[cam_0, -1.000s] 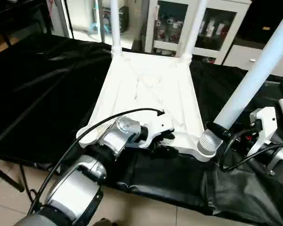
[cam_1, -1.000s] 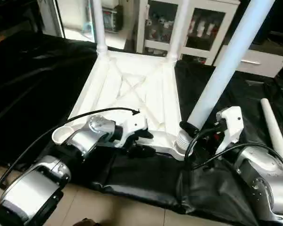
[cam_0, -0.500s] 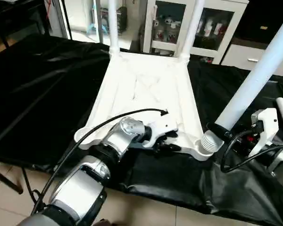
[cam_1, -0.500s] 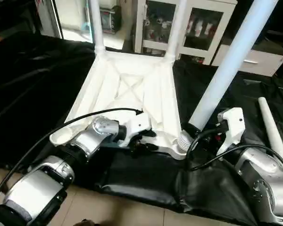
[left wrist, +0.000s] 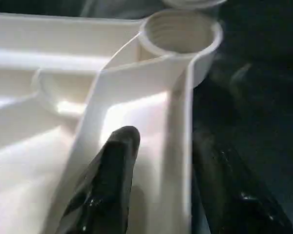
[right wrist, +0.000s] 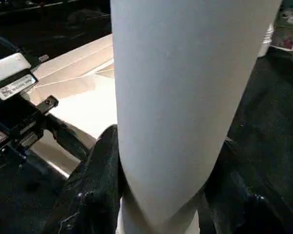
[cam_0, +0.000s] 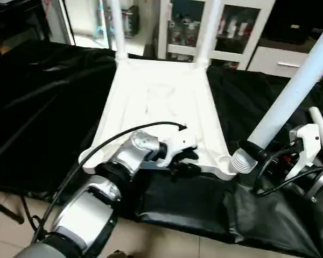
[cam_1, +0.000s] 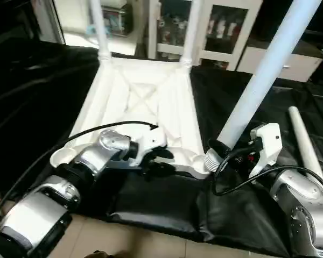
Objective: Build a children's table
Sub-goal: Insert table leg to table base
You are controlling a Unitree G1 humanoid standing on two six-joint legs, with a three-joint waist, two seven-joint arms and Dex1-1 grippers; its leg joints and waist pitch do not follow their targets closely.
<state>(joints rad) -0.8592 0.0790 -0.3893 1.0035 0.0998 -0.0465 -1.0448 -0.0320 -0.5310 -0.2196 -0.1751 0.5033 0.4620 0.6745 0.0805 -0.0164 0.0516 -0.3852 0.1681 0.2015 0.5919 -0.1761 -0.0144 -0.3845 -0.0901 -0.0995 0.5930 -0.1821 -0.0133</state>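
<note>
The place looked like a lived-in room of a home used for testing: a white cabinet (cam_0: 218, 27) with glass doors held small bottles and figures, a white drawer unit (cam_0: 274, 62) stood beside it, the floor (cam_0: 167, 244) was pale tile, and a black sheet (cam_0: 37, 102) covered the surface.

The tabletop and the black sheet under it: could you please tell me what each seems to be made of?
The tabletop looks like moulded white plastic, smooth and slightly glossy, with ribs and a threaded corner socket. The black sheet seems a thin plastic or coated fabric: it wrinkles and shines.
</note>
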